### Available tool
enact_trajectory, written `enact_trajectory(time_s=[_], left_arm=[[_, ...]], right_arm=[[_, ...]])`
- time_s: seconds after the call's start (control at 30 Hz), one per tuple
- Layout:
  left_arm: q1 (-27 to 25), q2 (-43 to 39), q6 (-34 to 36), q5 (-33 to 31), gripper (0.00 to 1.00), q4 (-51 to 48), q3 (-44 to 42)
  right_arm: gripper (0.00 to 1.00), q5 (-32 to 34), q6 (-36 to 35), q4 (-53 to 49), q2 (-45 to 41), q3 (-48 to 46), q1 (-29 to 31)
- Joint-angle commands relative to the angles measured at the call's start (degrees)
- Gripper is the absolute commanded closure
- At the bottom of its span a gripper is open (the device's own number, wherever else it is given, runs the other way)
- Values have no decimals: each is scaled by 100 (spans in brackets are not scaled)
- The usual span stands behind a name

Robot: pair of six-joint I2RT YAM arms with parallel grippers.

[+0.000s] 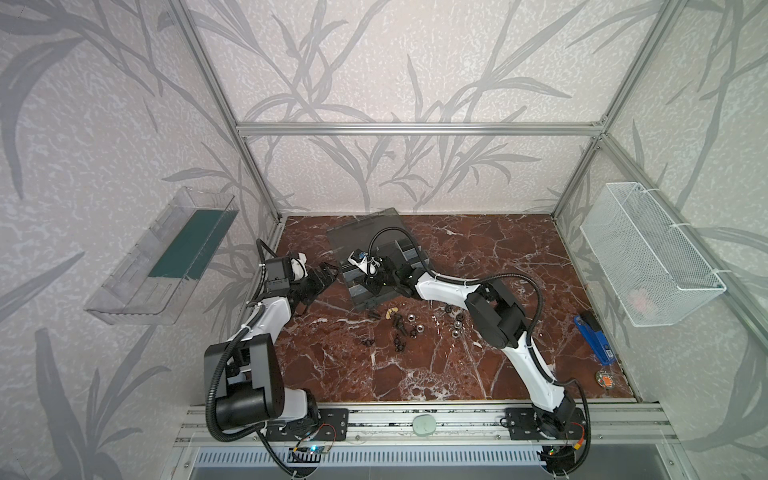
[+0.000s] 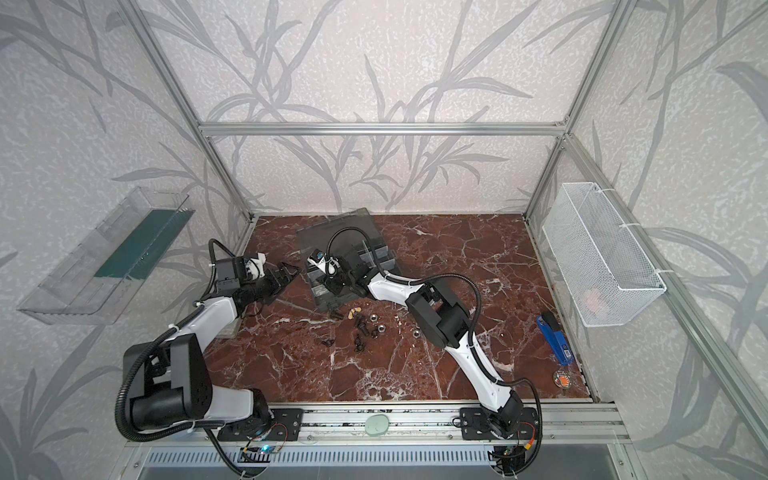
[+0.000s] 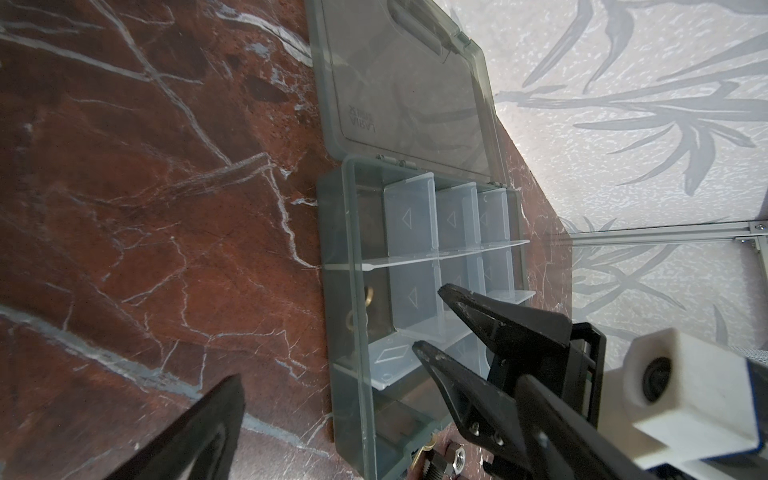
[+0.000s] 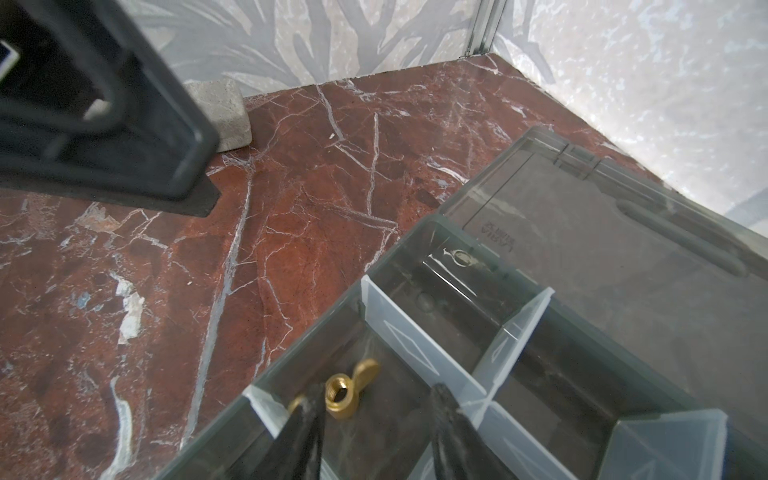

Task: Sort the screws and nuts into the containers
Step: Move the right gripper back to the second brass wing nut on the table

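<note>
Brass wing nut (image 4: pixel 347 395) in organizer cell (image 4: pixel 353 332), right pincer (image 4: pixel 376 392) parted above, left pincer (image 1: pixel 326 277) spread

Red marble tabletop (image 1: pixel 457 365): organizer case (image 3: pixel 332 232), loose nuts (image 1: pixel 411 319), screws (image 1: pixel 401 330), blue stapler (image 1: pixel 594 338).

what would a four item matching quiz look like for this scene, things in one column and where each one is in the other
Things:
1. wing nut
2. stapler
3. basket
4. silver nuts

Places:
A. hanging on the right wall
B. loose on the table in front of the case
C. in a cell of the case
D. on the table near the right wall

Pairs: 1-C, 2-D, 3-A, 4-B
</note>
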Motion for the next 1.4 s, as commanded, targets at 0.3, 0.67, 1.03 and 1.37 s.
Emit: enact_trajectory(time_s=[0.3, 0.67, 1.03, 1.37], left_arm=[[-21, -6, -33, -5, 1, 37, 87], [-99, 98, -90, 71, 1, 107, 140], [-150, 86, -42, 24, 1, 37, 151], [-151, 92, -35, 42, 1, 37, 155]], right_arm=[[46, -858, -498, -1180, -1671, -801, 15], [39, -821, -1467, -2162, -2489, -1969, -2], [37, -112, -2276, -2878, -2084, -1822, -20], [38, 291, -3050, -3592, -1648, -1338, -19]])
